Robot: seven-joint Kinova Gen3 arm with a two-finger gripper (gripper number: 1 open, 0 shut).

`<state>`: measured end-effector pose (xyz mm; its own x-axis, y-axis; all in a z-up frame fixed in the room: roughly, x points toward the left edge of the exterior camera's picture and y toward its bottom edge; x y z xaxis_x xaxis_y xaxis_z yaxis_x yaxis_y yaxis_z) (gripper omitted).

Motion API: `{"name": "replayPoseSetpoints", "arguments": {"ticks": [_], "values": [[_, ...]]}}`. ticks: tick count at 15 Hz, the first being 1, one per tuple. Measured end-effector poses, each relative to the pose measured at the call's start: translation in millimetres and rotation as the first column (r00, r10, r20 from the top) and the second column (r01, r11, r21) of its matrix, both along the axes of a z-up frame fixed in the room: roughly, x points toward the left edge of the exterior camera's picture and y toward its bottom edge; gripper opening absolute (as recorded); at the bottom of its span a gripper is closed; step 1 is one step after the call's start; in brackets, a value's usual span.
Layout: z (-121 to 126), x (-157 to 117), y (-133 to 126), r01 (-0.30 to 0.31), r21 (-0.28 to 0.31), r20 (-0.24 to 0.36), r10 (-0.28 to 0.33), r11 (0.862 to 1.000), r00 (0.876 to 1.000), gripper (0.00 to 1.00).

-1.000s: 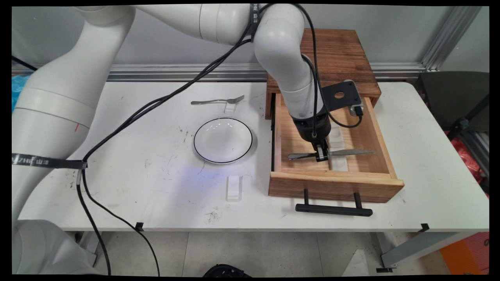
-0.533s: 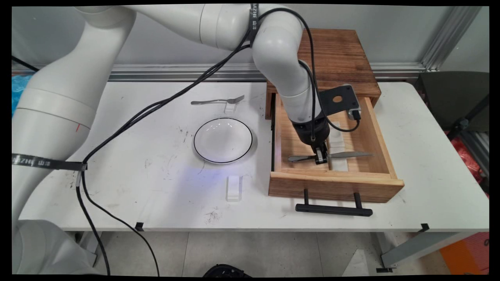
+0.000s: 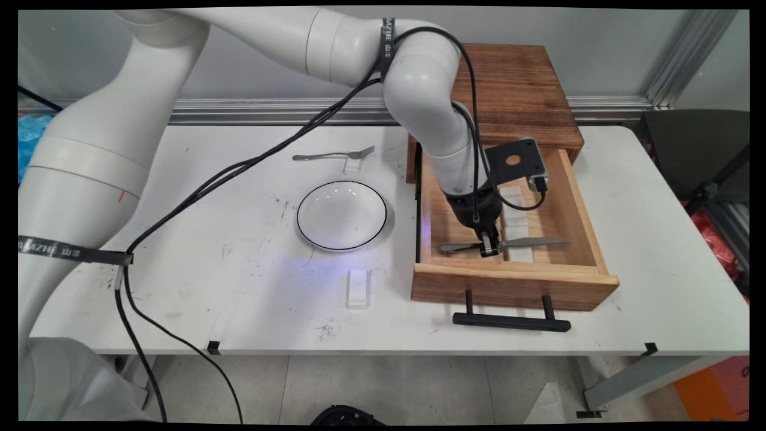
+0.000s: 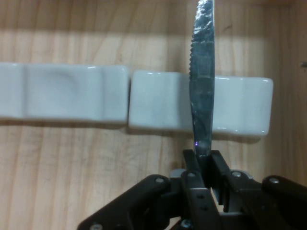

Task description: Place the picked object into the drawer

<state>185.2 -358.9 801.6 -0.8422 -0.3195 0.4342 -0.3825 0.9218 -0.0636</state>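
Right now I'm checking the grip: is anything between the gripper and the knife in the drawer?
Nothing visible. The gripper is shut on the knife inside the open wooden drawer; in the hand view the blade crosses one of two white rests on the drawer floor.

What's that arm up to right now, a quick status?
End effector shut on knife. Knife inside open wooden drawer, blade over a white rest. Plate and fork out on table, apart.
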Motion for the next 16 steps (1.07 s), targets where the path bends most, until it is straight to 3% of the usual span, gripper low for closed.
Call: {"name": "replayPoseSetpoints", "arguments": {"ticks": [8, 9, 16], "values": [[-8.0, -0.1, -1.6, 0.009, -0.014, -0.009, -0.009, 1.000, 1.000, 0.00], [-8.6, -0.3, -1.7, 0.010, -0.015, -0.010, -0.010, 1.000, 1.000, 1.00], [-4.2, -0.3, -5.1, 0.012, -0.042, -0.019, -0.013, 0.999, 1.000, 1.00]]}}
